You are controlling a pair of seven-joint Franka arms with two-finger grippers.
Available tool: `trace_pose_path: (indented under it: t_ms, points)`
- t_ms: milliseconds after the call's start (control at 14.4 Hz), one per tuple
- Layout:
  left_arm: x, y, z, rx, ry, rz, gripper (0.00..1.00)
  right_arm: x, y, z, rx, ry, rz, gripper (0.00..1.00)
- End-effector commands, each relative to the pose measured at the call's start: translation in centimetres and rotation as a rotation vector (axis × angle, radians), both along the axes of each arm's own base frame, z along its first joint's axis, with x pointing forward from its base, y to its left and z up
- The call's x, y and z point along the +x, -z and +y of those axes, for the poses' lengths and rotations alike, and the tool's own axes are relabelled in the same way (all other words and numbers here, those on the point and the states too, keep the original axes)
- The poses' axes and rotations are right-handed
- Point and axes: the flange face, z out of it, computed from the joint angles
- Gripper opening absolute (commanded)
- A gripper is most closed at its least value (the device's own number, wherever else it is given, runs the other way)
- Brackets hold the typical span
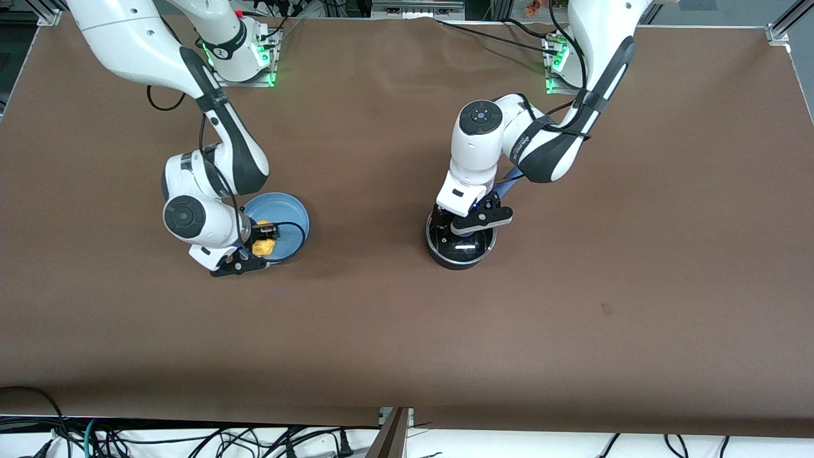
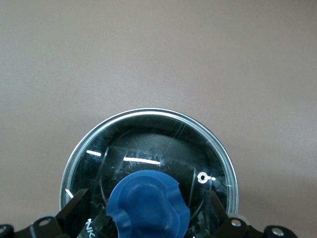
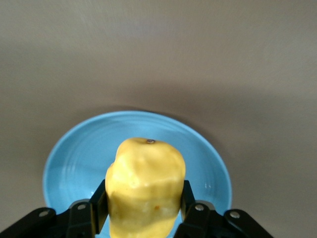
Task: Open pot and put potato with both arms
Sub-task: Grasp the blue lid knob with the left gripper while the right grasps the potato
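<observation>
1. The right gripper [image 3: 144, 213] is low over the blue plate [image 1: 294, 213], which lies on the brown bench [image 1: 407, 331] toward the right arm's end.
2. Its jaws are closed on the potato [image 3: 145, 186]; one finger presses each side of it. The potato [image 1: 264, 245] sits within the plate's rim; whether it touches the plate surface cannot be told.
3. The pot [image 1: 460, 245] stands on the bench, well apart from the plate, toward the left arm's end.
4. The glass lid [image 2: 148, 148] is seated on the pot, with its blue knob [image 2: 148, 206] at centre.
5. The left gripper [image 2: 148, 218] is down over the lid. Its jaws are spread fully, one finger at each side of the knob, not gripping it.
6. The pot's blue handle [image 1: 509, 183] projects from under the left arm [image 1: 540, 146].
</observation>
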Motion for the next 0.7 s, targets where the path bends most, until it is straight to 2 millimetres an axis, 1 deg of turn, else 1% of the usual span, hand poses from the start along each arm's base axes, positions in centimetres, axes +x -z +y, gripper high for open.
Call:
trace_pose_path:
  t_ms: [0, 70, 209, 348, 487, 557, 627]
  points:
    - [0.2, 0.0, 0.0, 0.013, 0.060, -0.013, 1.00, 1.6, -4.2, 0.8, 0.014, 0.001, -0.015, 0.25]
    - [0.2, 0.0, 0.0, 0.014, 0.066, -0.013, 1.00, 1.9, -4.7, 0.9, 0.015, 0.001, -0.021, 0.25]
    - [0.3, 0.0, 0.1, 0.019, 0.088, -0.012, 1.00, 1.9, -4.8, 1.0, 0.017, 0.004, -0.021, 0.25]
    - [0.2, 0.4, 0.0, 0.019, 0.097, -0.006, 0.99, 1.7, -4.8, 1.8, 0.018, 0.003, -0.022, 0.25]
    - [0.3, 0.6, 0.0, 0.012, 0.097, -0.010, 0.99, 1.2, -5.2, 4.1, 0.016, 0.061, -0.029, 0.25]
    - [0.3, 0.8, 0.0, 0.013, 0.099, -0.007, 0.99, 1.2, -5.9, 5.6, 0.020, 0.078, -0.043, 0.25]
    - [0.2, 0.9, -0.1, 0.012, 0.102, -0.007, 0.98, 1.4, -6.2, 6.4, 0.021, 0.093, -0.051, 0.25]
